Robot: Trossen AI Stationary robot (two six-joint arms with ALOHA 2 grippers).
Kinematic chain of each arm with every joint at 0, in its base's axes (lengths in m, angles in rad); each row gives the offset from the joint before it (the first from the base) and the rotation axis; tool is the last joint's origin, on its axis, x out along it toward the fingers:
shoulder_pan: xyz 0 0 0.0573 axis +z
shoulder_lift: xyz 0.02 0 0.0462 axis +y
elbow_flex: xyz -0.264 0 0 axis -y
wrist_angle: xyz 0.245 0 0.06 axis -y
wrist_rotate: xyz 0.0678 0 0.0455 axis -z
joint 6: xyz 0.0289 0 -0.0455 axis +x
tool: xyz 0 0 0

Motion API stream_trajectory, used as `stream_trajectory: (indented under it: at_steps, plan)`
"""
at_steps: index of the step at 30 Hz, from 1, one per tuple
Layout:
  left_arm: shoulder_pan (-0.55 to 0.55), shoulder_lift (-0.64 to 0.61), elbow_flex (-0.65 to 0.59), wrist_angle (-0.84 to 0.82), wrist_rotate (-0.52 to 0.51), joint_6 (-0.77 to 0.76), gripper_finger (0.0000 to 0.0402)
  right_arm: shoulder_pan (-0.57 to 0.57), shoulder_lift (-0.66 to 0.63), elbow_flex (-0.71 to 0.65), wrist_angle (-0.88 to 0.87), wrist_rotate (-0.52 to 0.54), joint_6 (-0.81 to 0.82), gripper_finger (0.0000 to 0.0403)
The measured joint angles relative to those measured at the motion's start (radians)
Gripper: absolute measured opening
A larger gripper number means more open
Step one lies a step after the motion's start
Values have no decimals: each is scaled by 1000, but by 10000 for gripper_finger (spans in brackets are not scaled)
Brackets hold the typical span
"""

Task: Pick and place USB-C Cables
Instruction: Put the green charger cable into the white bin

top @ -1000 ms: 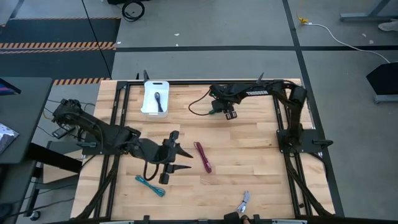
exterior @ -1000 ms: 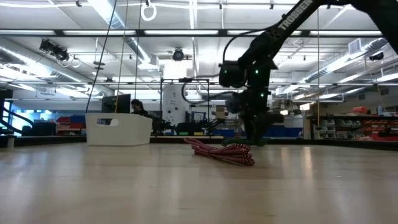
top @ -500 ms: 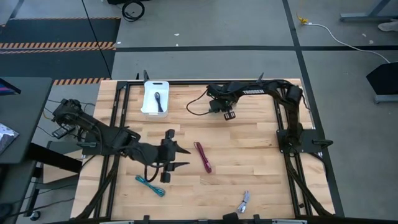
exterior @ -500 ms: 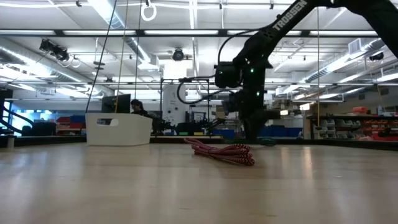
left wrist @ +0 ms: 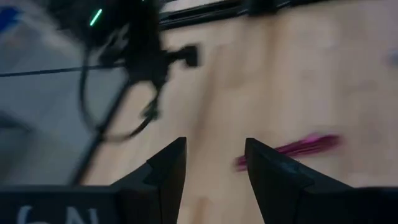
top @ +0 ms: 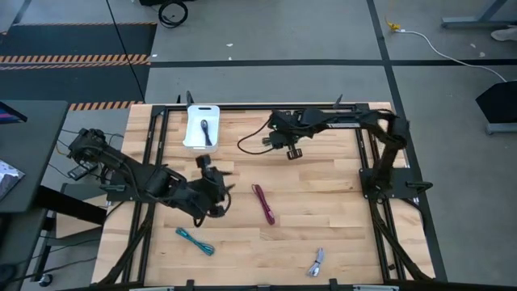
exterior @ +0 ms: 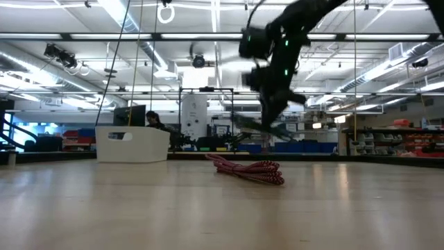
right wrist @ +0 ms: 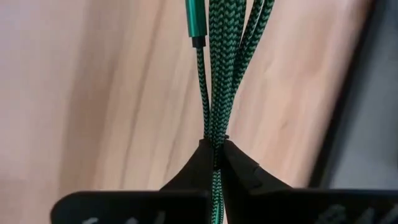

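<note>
Braided dark green cable bundle (right wrist: 216,81) pinched in right jaws.

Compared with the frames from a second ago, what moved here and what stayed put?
The right tool, shut on the dark green cable, has lifted and shifted a little toward the white bin. The left tool, open, has pulled back toward its base and turned. The magenta cable, teal cable, pale cable and the cable in the bin lie as before.
</note>
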Motion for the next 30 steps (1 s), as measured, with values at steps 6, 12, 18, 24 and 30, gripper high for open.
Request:
stream_trajectory:
  at_steps: [6,12,18,24,30]
  plan:
    - [0,0,0,-84,-159,-27,172,67,-207,1,116,-160,67,12]
    - [5,1,0,30,-171,55,172,156,-369,2,235,-338,147,12]
    - [40,11,1,308,-70,216,172,293,-424,2,246,-345,211,12]
    - [70,45,1,580,105,403,172,438,-427,2,244,-233,214,12]
    - [108,76,1,679,209,422,172,509,-431,1,277,-181,210,12]
